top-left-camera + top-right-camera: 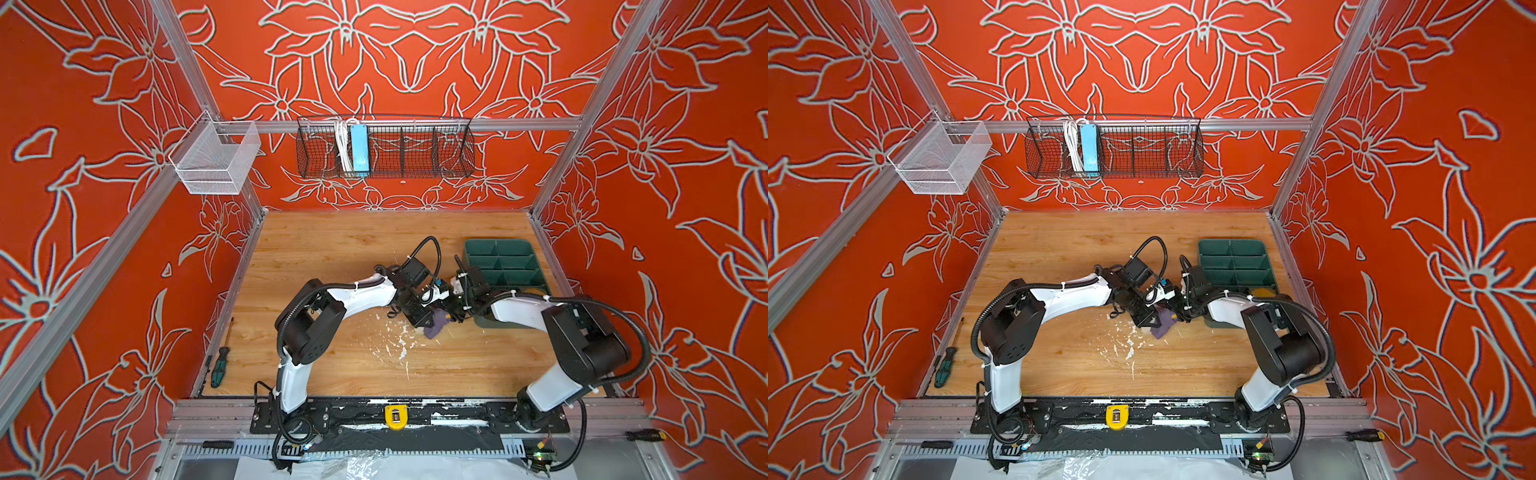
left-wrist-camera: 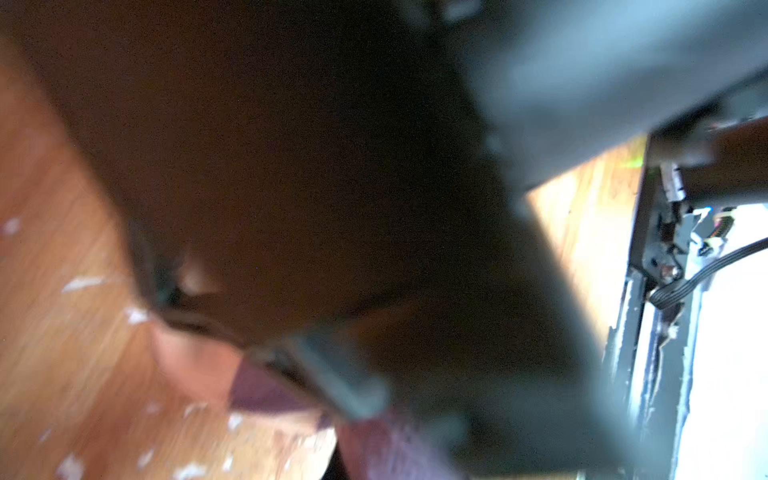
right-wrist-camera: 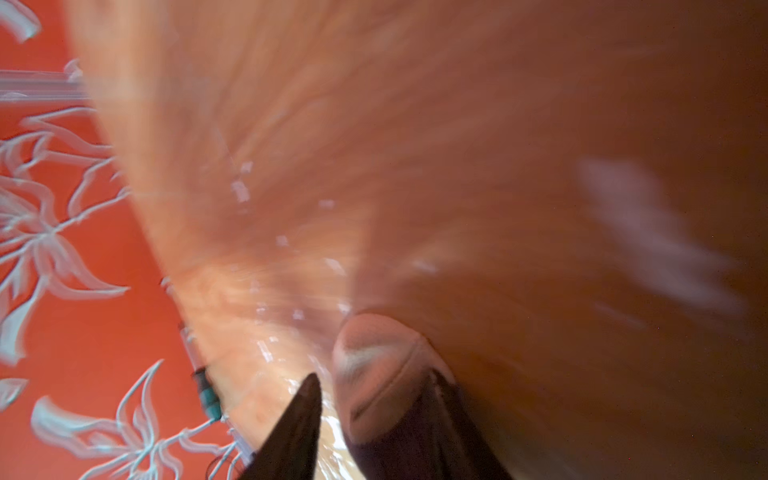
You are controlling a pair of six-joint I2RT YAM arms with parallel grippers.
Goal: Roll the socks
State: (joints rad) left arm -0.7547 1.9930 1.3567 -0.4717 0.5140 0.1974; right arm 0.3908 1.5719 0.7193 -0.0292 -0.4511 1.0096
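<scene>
Wooden tabletop sits inside red floral walls. Green divided tray is far-right on it, just behind the R arm's wrist; the R forearm crosses its near edge. Grey-green shape lies under that forearm, can't tell what it is. Mustard patch shows at the tray's near-right corner, too small to ID. White flecks are scattered on the tabletop just front-left of the work spot. Green-handled screwdriver lies along the L edge, well apart. Black wire basket w/ blue power strip and white mesh basket hang on rails, off the tabletop.

Both arms bend inward & meet mid-tabletop, wrists nearly touching. They cover most of the purple sock from above, so only a small bunched piece shows in both top views.

Purple sock: on the tabletop near centre, between the two grippers. The visible part runs diagonally, far-right end by the R gripper, near-left end toward the front edge. Full length is hidden.

L gripper: closed down on purple fabric. L wrist view is blurred, but one finger lies over purple cloth.

R gripper: jaws apart. The sock's rounded beige end, w/ seam, lies between them against one finger, w/ tabletop showing beside the other.
</scene>
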